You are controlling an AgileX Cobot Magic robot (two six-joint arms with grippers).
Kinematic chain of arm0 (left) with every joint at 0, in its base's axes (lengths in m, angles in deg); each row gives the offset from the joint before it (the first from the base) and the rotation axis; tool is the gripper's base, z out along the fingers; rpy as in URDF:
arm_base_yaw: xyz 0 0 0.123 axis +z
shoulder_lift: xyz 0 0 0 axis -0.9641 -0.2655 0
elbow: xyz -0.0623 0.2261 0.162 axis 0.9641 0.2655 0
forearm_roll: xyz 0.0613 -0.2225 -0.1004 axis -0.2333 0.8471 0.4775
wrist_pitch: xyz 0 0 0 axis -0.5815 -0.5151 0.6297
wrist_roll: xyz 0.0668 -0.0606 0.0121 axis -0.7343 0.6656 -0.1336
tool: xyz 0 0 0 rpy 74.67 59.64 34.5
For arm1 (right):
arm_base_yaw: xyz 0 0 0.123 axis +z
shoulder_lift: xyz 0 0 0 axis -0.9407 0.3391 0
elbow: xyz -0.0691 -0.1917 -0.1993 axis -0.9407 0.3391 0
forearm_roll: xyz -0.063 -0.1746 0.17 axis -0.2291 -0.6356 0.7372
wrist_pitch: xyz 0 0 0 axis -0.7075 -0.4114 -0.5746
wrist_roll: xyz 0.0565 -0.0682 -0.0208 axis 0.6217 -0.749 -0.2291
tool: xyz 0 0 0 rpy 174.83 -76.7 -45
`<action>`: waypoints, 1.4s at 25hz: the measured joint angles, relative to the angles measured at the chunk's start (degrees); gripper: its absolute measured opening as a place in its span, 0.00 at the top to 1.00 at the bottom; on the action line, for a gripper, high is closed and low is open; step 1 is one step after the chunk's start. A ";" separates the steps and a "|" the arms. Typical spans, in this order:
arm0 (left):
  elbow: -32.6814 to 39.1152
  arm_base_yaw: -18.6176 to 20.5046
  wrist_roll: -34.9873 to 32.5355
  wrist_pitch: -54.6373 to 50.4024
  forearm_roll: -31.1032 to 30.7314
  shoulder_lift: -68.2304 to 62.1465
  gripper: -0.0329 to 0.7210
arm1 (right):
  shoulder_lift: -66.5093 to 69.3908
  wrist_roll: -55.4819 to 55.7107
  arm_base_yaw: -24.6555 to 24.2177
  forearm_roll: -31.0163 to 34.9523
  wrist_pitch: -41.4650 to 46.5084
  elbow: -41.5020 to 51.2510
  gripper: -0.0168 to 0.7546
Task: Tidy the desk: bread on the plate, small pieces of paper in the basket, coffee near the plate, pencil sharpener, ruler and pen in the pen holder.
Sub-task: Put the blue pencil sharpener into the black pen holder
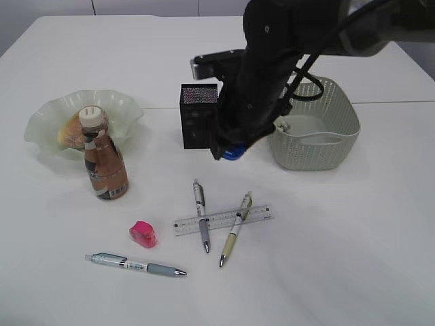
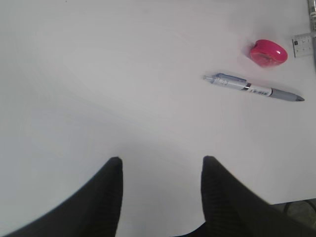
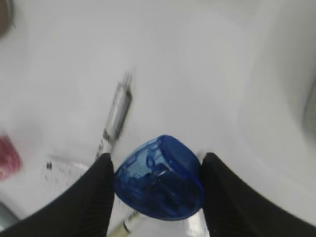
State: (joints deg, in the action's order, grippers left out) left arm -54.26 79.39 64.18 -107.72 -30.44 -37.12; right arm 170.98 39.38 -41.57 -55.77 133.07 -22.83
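Observation:
My right gripper (image 1: 231, 151) hangs above the desk (image 1: 326, 258), just right of the black mesh pen holder (image 1: 198, 115), shut on a blue pencil sharpener (image 3: 159, 177). A pink pencil sharpener (image 1: 143, 233) lies at front left. The ruler (image 1: 258, 214) lies flat with two pens (image 1: 202, 216) (image 1: 236, 229) crossing it; a third pen (image 1: 136, 265) lies nearer the front. The bread (image 1: 71, 129) sits in the green plate (image 1: 41, 125), with the coffee (image 1: 105, 163) upright against its front. My left gripper (image 2: 160, 163) is open over bare desk, with nothing between its fingers.
The grey-green basket (image 1: 343, 102) stands right of the pen holder, behind my right arm, with something pale inside. In the left wrist view the pink sharpener (image 2: 268, 53) and a pen (image 2: 253, 88) lie at upper right.

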 joint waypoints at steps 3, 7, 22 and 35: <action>0.00 0.00 0.00 0.00 0.00 0.00 0.45 | 0.00 0.00 0.00 -0.23 -6.26 -1.28 0.48; 0.00 0.00 0.00 0.00 0.00 0.00 0.45 | 0.11 -0.36 -0.76 -0.49 -12.46 -1.28 0.48; 0.00 0.00 0.00 0.09 0.00 0.00 0.45 | 4.20 -9.97 -6.51 12.08 -24.13 -2.98 0.48; 0.00 0.00 0.00 0.09 0.00 0.00 0.45 | 10.13 -33.17 -9.22 42.83 -27.94 -8.25 0.48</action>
State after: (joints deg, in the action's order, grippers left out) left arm -54.26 79.39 64.18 -107.63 -30.44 -37.12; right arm 181.11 6.21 -50.79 -12.94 105.12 -31.08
